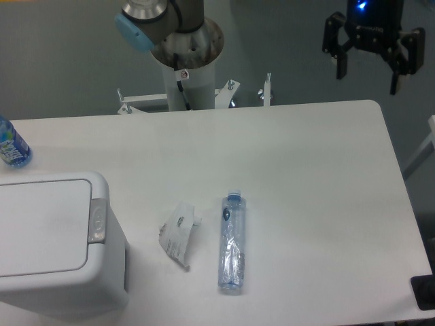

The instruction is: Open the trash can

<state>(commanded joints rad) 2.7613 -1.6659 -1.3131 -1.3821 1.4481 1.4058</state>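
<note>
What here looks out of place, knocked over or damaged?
A clear plastic bottle lies on its side mid-table, and a crumpled white wrapper sits beside it, apart. The trash can is intact, lid shut. Nothing looks spilled.

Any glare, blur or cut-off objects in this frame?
Fixed camera: even, soft light, only faint shadows; the picture is slightly soft overall; the trash can and the blue bottle are cut off at the left edge; a blue LED glows above the gripper.
</note>
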